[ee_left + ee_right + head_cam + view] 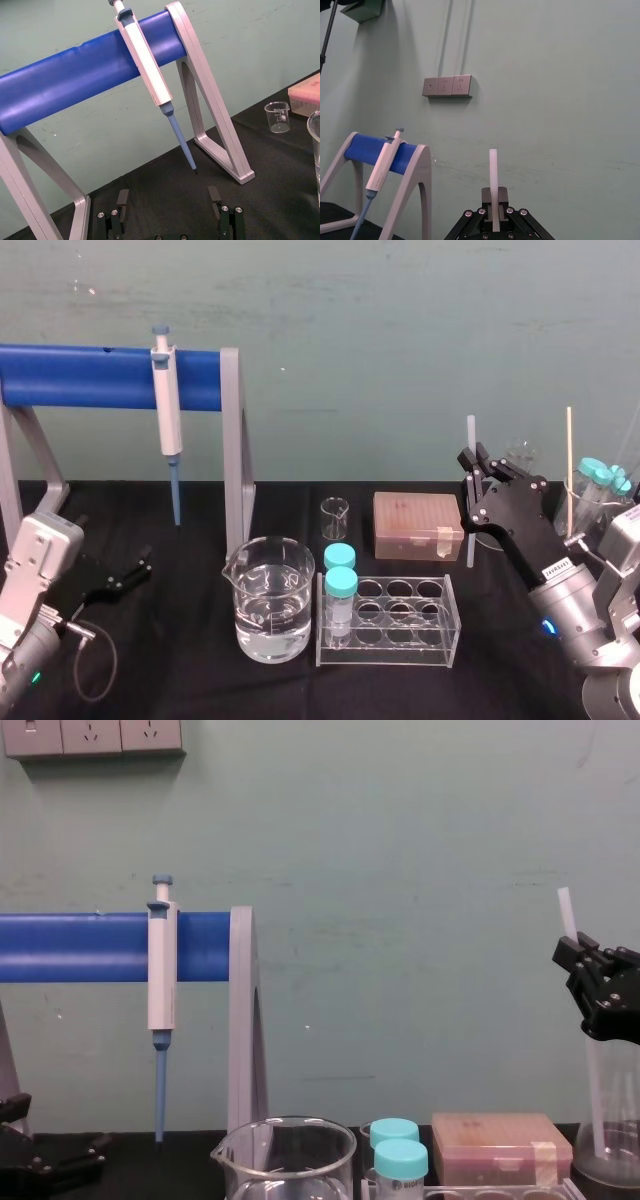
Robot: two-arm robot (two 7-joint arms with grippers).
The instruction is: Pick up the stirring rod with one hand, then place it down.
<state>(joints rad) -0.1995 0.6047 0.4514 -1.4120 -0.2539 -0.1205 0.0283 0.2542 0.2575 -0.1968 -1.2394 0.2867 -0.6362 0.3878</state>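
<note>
My right gripper (474, 466) clamps the stirring rod (471, 432) upright; I'd lower slowly, laying it flat on the table (490, 645); my left gripper (125, 578) idles, fingers spread.

The black table (180, 680) holds a stand (235, 440) with a blue bar on the far left. Near the middle sits a big glass cup (270, 600) of water, with a clear rack (400, 625) just right of it. Farther back stand a small glass cup (335, 518) and a tan box (418, 525).

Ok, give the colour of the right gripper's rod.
The stirring rod in the right gripper is translucent whitish; clearest in the head view.
</note>
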